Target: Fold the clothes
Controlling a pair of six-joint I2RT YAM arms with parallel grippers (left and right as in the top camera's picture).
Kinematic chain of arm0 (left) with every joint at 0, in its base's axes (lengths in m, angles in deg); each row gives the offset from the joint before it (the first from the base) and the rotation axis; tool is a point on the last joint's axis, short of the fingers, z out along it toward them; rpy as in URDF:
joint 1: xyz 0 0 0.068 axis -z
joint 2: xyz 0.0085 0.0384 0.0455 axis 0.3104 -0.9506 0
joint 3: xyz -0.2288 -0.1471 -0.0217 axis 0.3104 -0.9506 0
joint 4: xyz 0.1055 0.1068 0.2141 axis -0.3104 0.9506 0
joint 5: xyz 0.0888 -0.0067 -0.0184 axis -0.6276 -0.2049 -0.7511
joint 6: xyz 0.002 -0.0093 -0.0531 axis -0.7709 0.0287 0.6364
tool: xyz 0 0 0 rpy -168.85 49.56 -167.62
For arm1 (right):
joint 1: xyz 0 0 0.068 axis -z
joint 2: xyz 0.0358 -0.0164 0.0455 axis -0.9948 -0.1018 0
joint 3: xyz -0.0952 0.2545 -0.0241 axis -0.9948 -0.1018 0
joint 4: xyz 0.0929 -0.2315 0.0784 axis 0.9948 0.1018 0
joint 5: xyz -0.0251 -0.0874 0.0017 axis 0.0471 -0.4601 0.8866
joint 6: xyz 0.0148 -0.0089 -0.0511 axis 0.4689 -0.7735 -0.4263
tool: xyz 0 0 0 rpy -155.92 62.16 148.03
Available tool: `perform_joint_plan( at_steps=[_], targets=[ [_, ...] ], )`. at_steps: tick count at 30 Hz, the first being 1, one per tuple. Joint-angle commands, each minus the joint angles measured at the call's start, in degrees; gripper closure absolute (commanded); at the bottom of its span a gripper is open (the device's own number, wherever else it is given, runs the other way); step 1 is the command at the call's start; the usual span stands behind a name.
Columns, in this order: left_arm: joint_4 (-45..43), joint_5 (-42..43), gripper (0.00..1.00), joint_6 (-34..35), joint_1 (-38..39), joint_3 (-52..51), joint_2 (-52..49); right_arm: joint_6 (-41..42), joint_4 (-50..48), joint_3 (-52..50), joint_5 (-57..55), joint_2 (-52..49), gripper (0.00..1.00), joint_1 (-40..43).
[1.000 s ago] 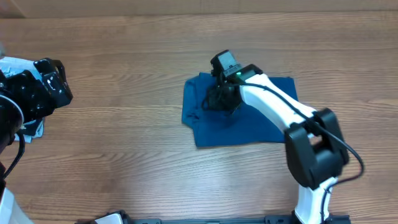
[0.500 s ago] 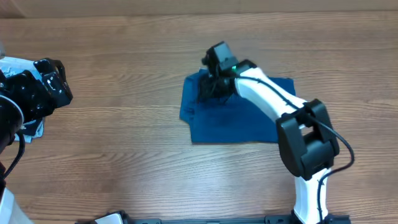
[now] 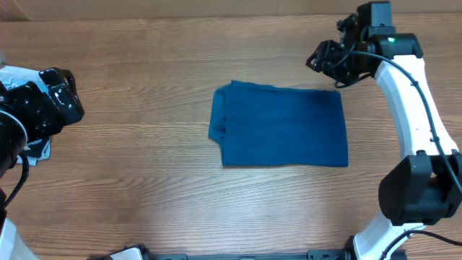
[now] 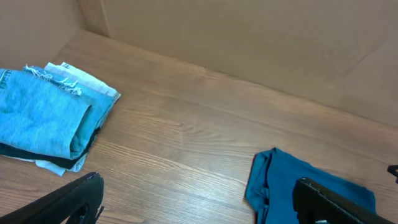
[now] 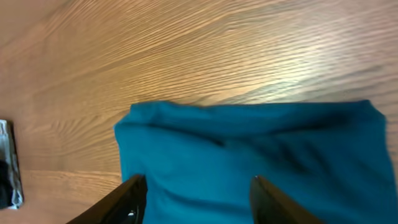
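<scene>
The clothes are one deep teal-blue shirt (image 3: 281, 126) lying folded into a flat rectangle at the table's middle, with a small bunched edge on its left side. My right gripper (image 3: 328, 66) hovers just beyond the shirt's far right corner. In the right wrist view its jaws (image 5: 198, 196) stand open above the teal fabric (image 5: 249, 155), holding nothing. My left gripper (image 3: 72, 94) stays at the far left, wide open and empty (image 4: 199, 205). The shirt's left edge (image 4: 280, 183) shows at the lower right of the left wrist view.
A folded stack of pale blue denim with a dark edge (image 4: 43, 118) lies at the table's left end, mostly hidden under my left arm in the overhead view (image 3: 18, 76). A cardboard wall (image 4: 249, 37) runs along the table's far side.
My right gripper has let go of the shirt, opened, and swung from its far left part back to the far right. The shirt now lies flat and uncovered.
</scene>
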Motion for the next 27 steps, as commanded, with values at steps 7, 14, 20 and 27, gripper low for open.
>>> perform_joint_plan(
  at_steps=[7, 14, 20, 27],
  targets=[
    [-2.4, 14.8, 0.0, 1.9, 3.9, -2.3, -5.0, -0.1, 2.2, 0.4, 0.6, 0.0, 0.39, 4.5],
    [-2.6, 2.4, 0.23, 2.3, 23.8, -15.8, -21.4, 2.8, 3.8, 0.2, -6.5, -0.2, 0.32, 4.5],
    [-14.5, 2.8, 0.53, 1.9, 38.7, -24.0, -39.3, 2.4, 4.7, 0.0, -8.1, -2.9, 0.7, 4.6],
    [-15.4, 0.0, 0.92, 0.8, 45.1, -24.0, -51.5, 2.5, 4.1, -0.2, -8.1, -11.2, 0.87, 4.6]
  ],
)
